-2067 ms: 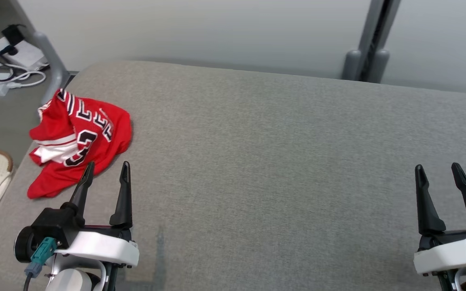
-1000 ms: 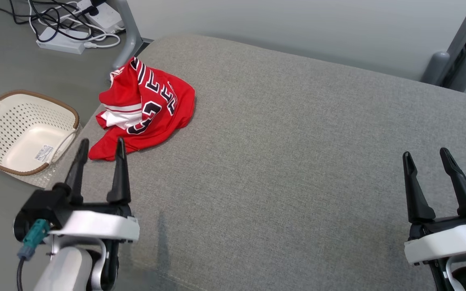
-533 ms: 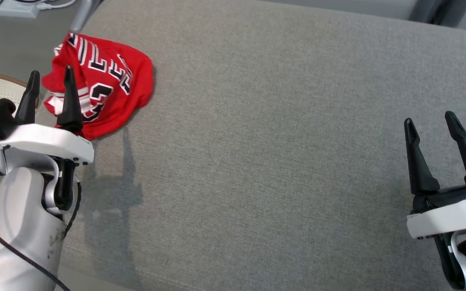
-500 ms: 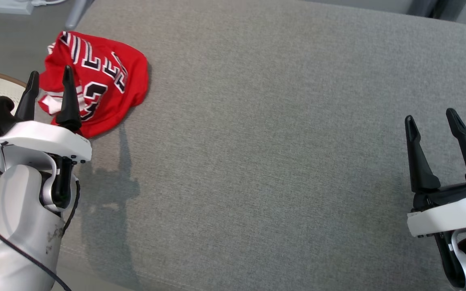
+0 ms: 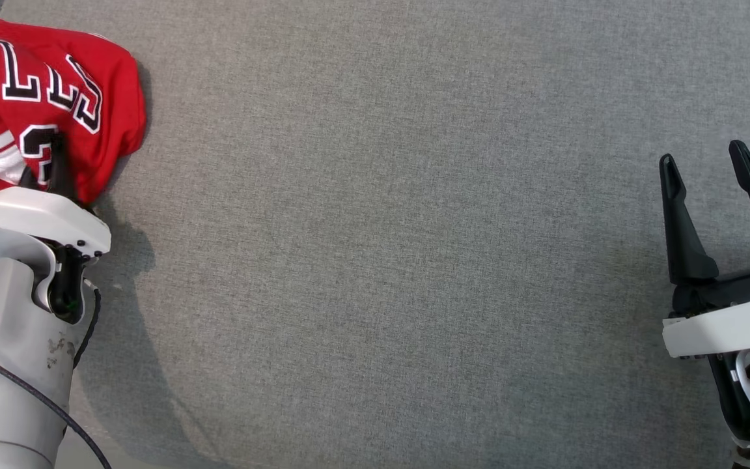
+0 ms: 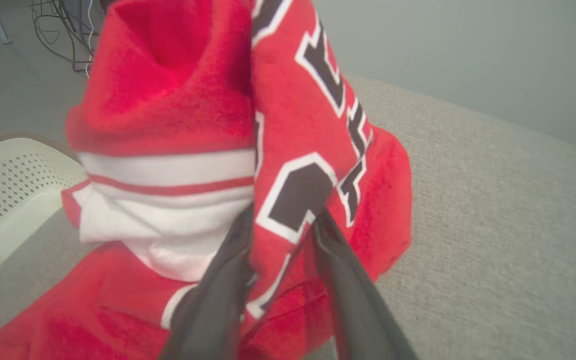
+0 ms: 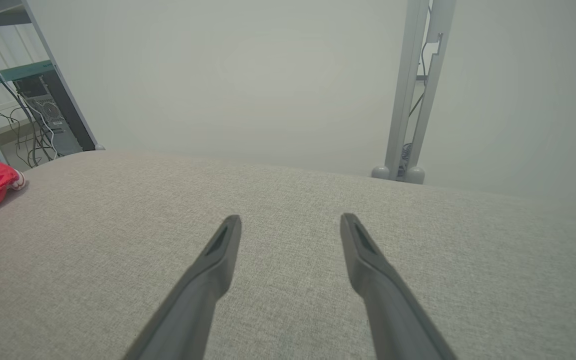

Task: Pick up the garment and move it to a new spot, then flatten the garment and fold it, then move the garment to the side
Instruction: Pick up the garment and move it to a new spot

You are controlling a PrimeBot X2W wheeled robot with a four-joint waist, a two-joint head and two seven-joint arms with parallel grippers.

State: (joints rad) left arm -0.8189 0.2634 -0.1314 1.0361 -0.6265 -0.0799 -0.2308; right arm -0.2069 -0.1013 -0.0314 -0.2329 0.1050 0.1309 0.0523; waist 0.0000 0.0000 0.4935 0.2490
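Red jersey [image 5: 56,78], crumpled, black-and-white lettering. Head view: heaped at the left edge of the grey fabric table [image 5: 381,228]. Right pincer [image 5: 702,153] over the table's right side, fingers apart, empty.
Left wrist view: left pincer [image 6: 285,222] straddles one raised fold; whether clamped, cannot tell.
Right wrist view: fingers spread above the table.
Hazard: a shallow bite on one fold may slip on lifting, dropping the jersey off the table's left edge.

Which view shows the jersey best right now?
The left wrist view: the jersey is close up, slightly blurred, with a fold between the left gripper's fingers. The head view crops it at the left edge; the right wrist view catches a small red corner at far left.
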